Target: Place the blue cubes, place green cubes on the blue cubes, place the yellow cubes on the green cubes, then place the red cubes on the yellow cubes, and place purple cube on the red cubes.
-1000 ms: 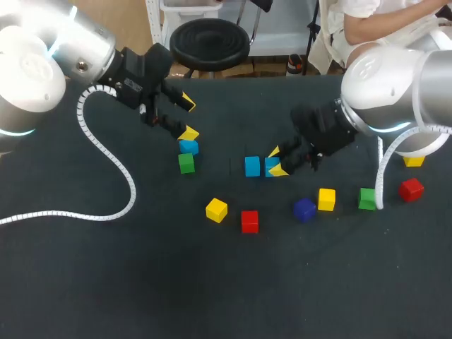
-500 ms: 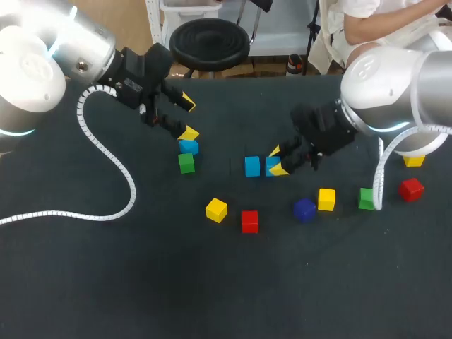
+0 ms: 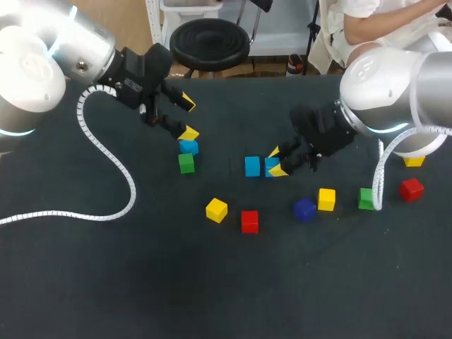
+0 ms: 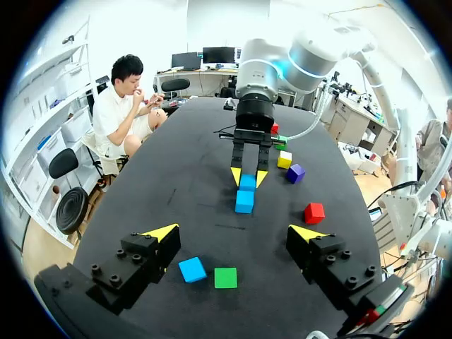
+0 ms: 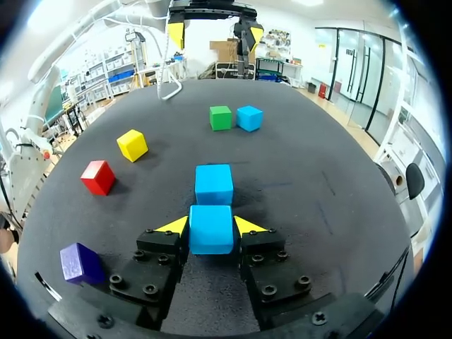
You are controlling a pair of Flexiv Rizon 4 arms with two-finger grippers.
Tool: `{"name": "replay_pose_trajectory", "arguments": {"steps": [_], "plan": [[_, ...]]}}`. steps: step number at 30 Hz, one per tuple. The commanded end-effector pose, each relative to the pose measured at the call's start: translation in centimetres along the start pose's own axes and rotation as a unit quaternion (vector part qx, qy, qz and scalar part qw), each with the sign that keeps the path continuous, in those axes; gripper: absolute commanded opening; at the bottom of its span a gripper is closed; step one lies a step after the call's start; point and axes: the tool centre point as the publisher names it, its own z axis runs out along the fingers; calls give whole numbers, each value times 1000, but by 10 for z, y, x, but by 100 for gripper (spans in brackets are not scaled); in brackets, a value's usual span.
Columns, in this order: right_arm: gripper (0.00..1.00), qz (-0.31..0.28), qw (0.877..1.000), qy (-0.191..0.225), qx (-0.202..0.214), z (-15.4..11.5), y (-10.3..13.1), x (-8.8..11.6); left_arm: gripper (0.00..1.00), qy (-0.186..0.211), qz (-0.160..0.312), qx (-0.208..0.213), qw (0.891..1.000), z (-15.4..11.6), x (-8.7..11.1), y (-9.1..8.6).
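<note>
One blue cube [image 5: 211, 228] sat near the middle of the table [image 3: 141, 282], clamped between the right gripper [image 5: 212, 226] fingers; second blue cube [image 5: 213, 183] just ahead. The left gripper [image 4: 234, 232] hung spread wide above a third blue cube [image 4: 192, 269] and green cube [image 4: 225, 277].

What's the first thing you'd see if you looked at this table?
Bright cubes scattered on a dark table. In the middle, the right arm's jaws pinch a blue cube beside a second blue cube. The left arm's jaws hang wide open over a green cube and its blue neighbour.
</note>
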Motion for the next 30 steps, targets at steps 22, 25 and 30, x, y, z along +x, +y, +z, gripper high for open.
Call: {"name": "replay_pose_trajectory", "arguments": {"steps": [22,25,30], "plan": [[0,-3,1000,1,1,-1,-5,0,100,-1,1,0,1000,0,1,0],[0,-3,1000,1,0,-1,-5,0,100,-1,1,0,1000,0,1,0],[1,-2,1000,-1,-1,-2,-4,0,100,-1,1,0,1000,0,1,0]]}}
